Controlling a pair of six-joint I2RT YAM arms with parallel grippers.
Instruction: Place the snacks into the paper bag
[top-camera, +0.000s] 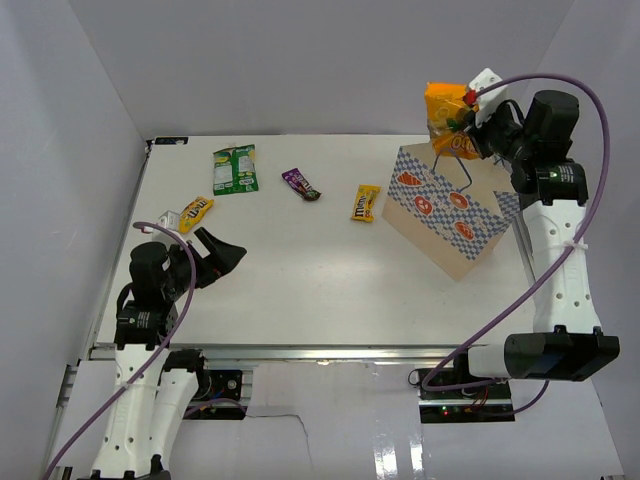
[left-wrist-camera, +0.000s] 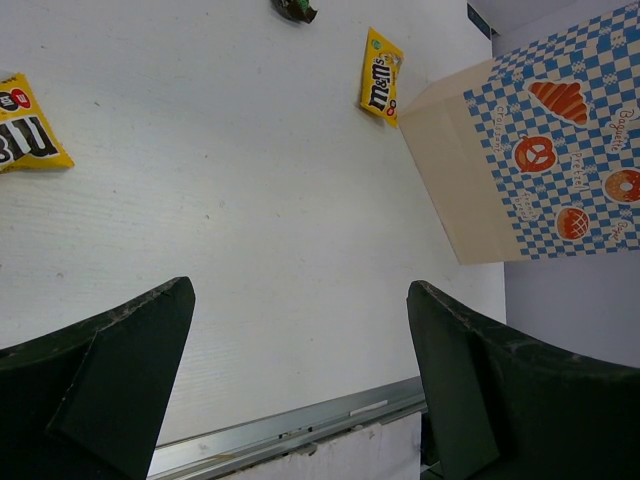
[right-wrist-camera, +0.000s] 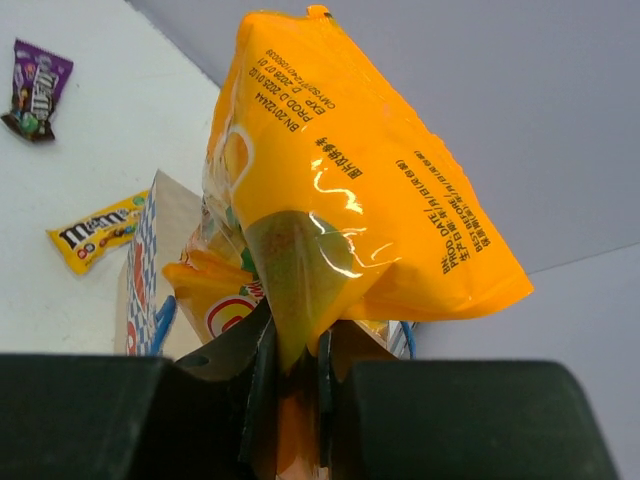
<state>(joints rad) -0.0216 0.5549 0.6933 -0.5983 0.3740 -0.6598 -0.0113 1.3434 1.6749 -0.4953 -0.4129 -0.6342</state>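
— So, how do the right jaws stand?

— Almost pressed together, pinching the side of the orange pouch. The right wrist view shows the crinkly film nipped between the two dark fingers, with the rest of the pouch standing out beyond them.

— And where is the pouch relative to the paper bag?

— In the air at the far right of the worktop, over the bag's far top edge. The bag stands upright with its checkered front turned toward the left arm. I cannot tell whether the pouch's lower end sits below the rim, because the pouch hides the bag's mouth.

— The left jaws?

— Spread wide and holding nothing, at the near left of the worktop.

— The other snacks?

— They lie flat on the worktop, apart from both sets of jaws. A green packet and a purple packet lie toward the far side. A yellow M&M's pack is just beside the bag's left corner. A second yellow pack lies beyond the left jaws.

— Anything cut off?

— The left wrist view clips the purple packet and the second yellow pack at its edges.
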